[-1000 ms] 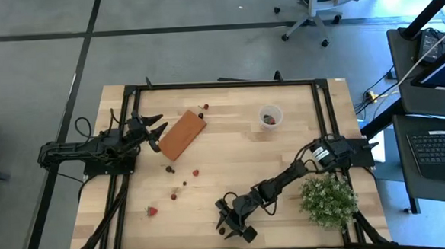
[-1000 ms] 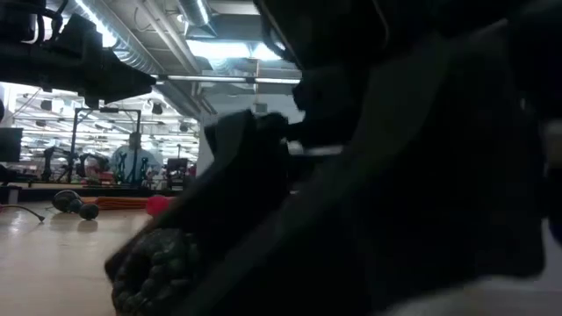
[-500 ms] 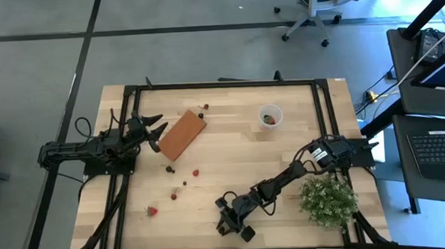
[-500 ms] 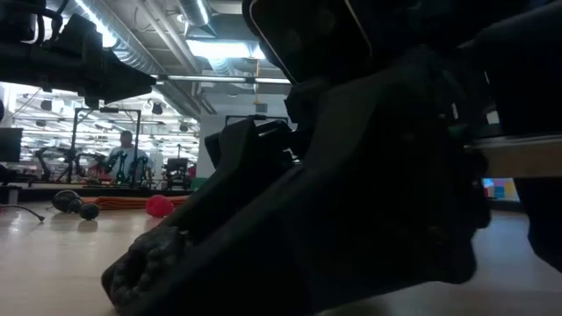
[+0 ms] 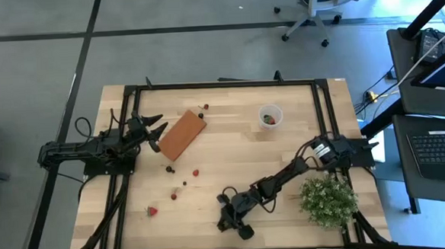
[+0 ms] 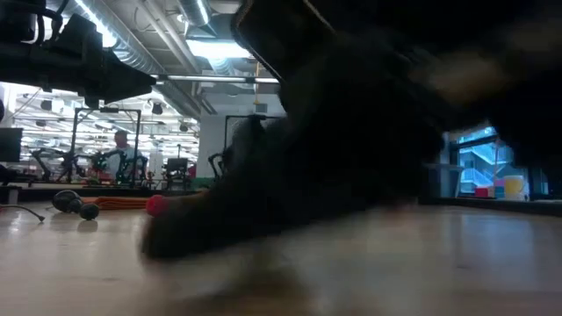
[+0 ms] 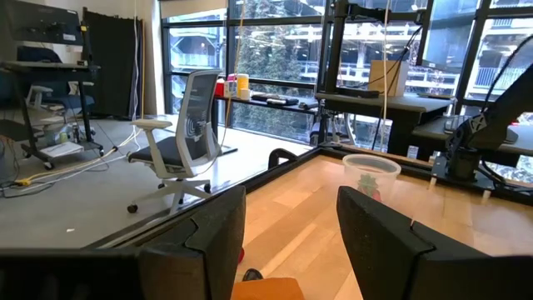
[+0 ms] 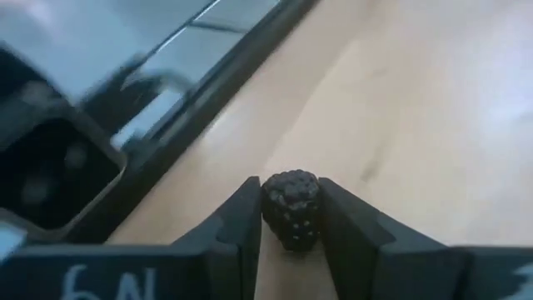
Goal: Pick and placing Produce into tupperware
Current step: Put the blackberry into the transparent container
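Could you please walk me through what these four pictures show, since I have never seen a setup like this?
This is a robot with two dark arms at a wooden table, each ending in a two-finger gripper. One picture looks straight down from above, one looks level across the tabletop, and the other two come from cameras on each arm's wrist.

On the table lie a flat orange-brown block, a bushy green plant, a small whitish cup with a few berries inside, and scattered loose berries, such as a red one.

The right gripper is low near the table's front edge, its fingers closed on a dark blackberry. The left gripper waits open beside the block, holding nothing.
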Controlling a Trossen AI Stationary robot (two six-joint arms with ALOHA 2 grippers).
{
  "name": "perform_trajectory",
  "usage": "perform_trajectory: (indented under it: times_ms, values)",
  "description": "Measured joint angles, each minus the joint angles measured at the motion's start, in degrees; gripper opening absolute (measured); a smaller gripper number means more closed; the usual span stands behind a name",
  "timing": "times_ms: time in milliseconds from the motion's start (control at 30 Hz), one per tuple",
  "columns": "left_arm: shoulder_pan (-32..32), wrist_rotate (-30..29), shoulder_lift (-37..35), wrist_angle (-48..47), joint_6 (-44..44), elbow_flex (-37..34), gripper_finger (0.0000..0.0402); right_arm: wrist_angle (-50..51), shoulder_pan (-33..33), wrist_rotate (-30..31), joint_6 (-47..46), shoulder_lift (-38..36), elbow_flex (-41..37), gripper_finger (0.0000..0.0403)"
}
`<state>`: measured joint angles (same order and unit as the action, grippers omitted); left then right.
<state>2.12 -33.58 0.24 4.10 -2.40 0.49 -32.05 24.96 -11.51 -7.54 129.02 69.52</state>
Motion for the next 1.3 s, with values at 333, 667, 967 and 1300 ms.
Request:
perform_trajectory:
  times_ms: [333, 667, 967, 1300]
  values:
    - [0.0, 0.0, 0.0, 0.0, -0.2, 0.0, 0.0184, 28.6, -9.1, 10.4, -2.9, -27.2, 0.1, 0.0106]
    - [0.0, 0.2, 0.0, 0.0, -0.6, 0.0, 0.0184, 74.1, -22.6, 22.7, -25.7, -49.4, 9.6, 0.0105]
    - [0.0, 0.3, 0.0, 0.0, -0.6, 0.0, 0.0184, 94.5, -38.5, 23.1, -29.9, -47.5, 10.3, 0.0105]
    - [0.0, 0.3, 0.0, 0.0, -0.6, 0.0, 0.0184, 92.1, -48.6, 18.9, -26.6, -40.6, 2.5, 0.0105]
